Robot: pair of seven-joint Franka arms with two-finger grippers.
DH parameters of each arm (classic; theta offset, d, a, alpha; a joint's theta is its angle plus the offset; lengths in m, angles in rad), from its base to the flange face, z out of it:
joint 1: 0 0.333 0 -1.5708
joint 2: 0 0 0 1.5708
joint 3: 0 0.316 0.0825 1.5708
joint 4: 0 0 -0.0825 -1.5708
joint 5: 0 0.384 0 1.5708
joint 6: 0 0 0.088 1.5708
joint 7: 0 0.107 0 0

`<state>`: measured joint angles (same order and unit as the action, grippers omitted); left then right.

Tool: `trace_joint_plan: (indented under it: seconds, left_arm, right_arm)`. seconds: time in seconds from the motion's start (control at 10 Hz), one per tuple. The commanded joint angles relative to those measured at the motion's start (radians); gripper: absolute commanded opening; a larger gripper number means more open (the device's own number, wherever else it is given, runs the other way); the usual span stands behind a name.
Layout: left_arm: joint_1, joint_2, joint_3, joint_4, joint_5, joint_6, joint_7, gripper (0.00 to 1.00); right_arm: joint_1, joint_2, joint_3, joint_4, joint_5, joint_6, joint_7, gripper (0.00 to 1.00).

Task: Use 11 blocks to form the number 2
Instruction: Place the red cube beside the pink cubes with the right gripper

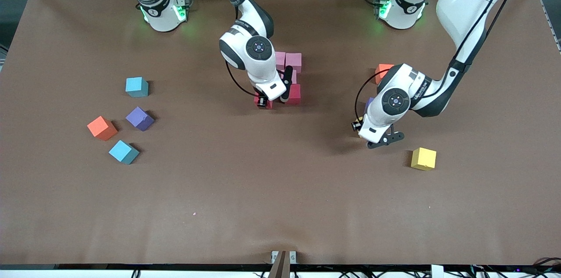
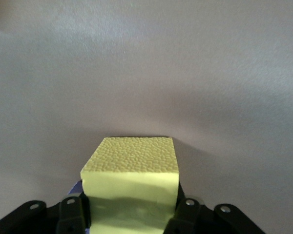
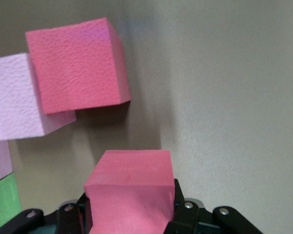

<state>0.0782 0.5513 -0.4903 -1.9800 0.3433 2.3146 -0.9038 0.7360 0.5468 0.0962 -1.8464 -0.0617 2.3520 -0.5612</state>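
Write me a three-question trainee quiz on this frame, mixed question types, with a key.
1. True or false: the right gripper is holding a yellow block.
2. Multiple choice: the loose blocks toward the right arm's end of the table are
A. two light blue, one purple, one orange
B. three yellow, one green
C. four pink
3. Fill in: in the left wrist view, the left gripper has its jaws around a ____ block.

Key
1. False: its jaws hold a red block, beside the pink and red blocks already laid down.
2. A: light blue, purple, orange, light blue.
3. Yellow: the yellow block sits between the jaws.
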Motion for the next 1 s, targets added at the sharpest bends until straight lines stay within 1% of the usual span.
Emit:
trace_joint_plan:
  seconds: [0.0, 0.9]
  left_arm:
    - [0.012, -0.046, -0.002, -0.002, -0.001, -0.004, 0.013, 0.54]
    - [0.012, -0.071, -0.004, 0.0, -0.003, -0.007, 0.006, 0.53]
  right_arm:
    - [0.039, 0.045, -0.012, 0.053, -0.003, -0.013, 0.02, 0.08]
    - [0.08, 0.068, -0.013, 0.055, -0.001, -0.014, 0.04, 0.09]
